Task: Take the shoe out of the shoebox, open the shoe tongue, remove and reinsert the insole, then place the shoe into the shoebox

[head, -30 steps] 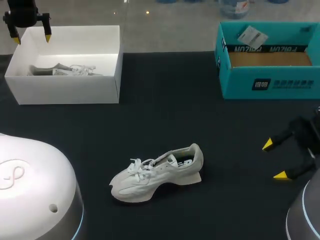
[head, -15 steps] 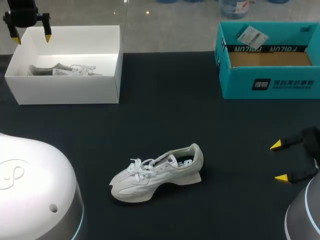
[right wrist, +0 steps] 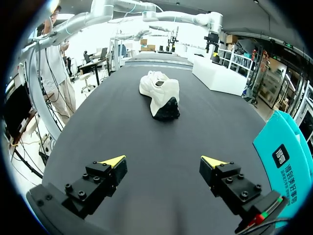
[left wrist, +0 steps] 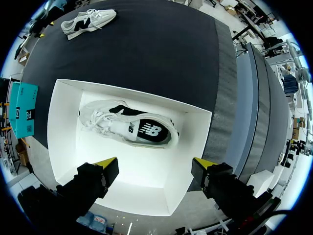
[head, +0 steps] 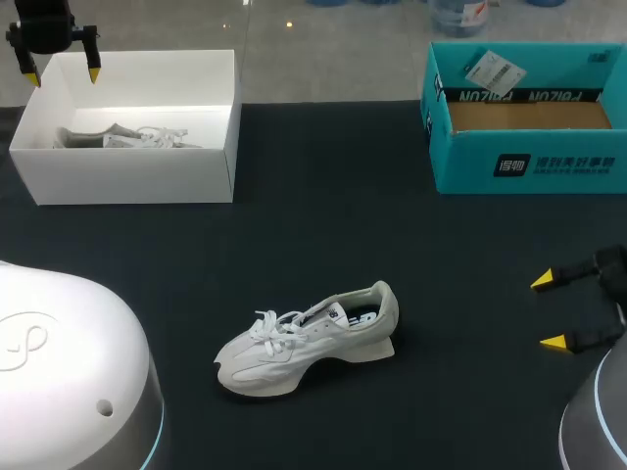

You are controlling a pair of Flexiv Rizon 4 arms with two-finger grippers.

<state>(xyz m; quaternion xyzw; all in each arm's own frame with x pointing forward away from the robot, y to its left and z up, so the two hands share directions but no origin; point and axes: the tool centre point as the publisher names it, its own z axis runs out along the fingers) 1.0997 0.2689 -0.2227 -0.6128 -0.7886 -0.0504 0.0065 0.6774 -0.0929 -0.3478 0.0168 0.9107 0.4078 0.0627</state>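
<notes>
Right hand wide open, empty; left hand open, empty, above white box.

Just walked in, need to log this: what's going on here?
Neither gripper holds anything. One white sneaker stands on the black table, outside the box. A second sneaker lies in the white shoebox, with the open left gripper above it. The open right gripper hangs low at the table's right side, apart from the sneaker.
</notes>
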